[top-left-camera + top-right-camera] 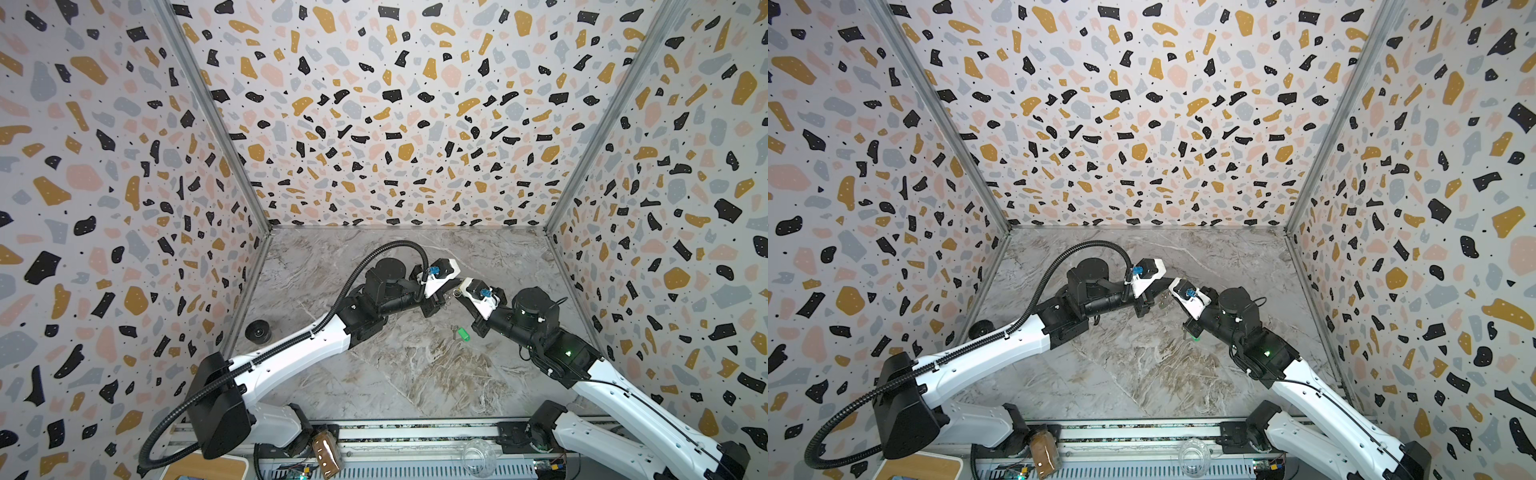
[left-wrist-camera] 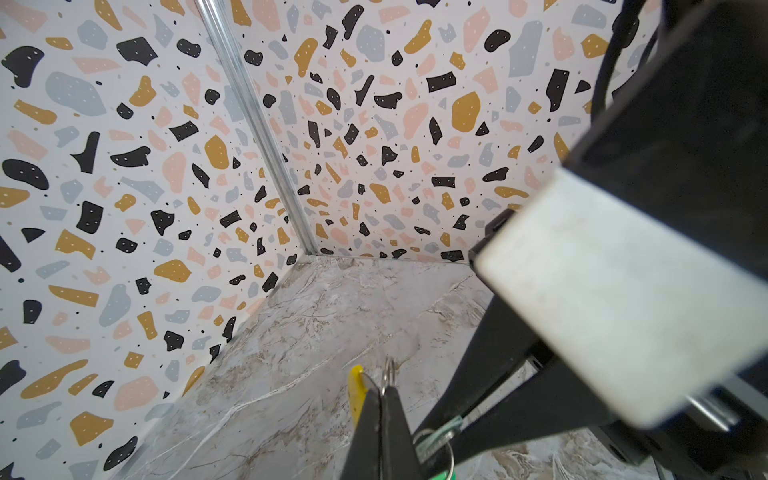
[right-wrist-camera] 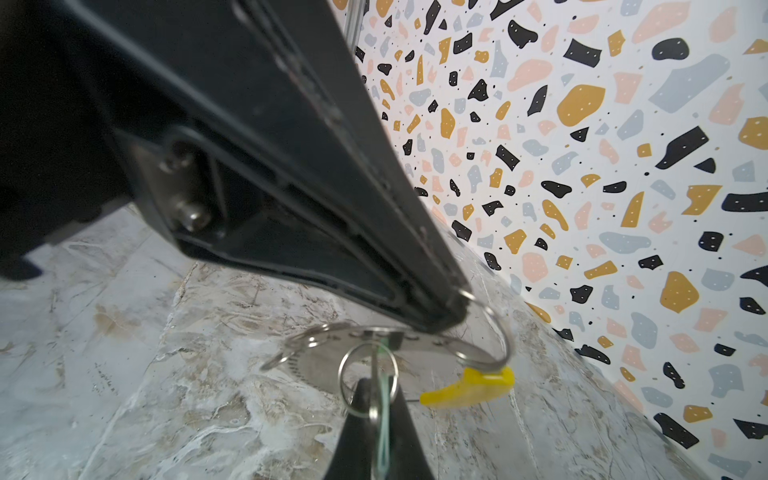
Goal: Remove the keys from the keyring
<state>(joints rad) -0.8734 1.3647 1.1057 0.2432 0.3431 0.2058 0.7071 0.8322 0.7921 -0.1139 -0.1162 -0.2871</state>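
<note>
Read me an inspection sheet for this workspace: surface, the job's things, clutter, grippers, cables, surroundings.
Surface: marble-patterned tabletop.
Job's things: keyring held between both grippers, with the yellow sleeve on it; green-tagged key lying loose on the tabletop; pale-tagged key appears still hooked on the keyring.
Clutter: black tape roll near the left wall.
Grippers: left gripper jaws shut on the keyring; right gripper jaws shut on the pale-tagged key.
Cables: black corrugated conduit arching over the left arm.
Surroundings: terrazzo-patterned walls; brown-filled jar and clear glass jar at the front rail.
</note>
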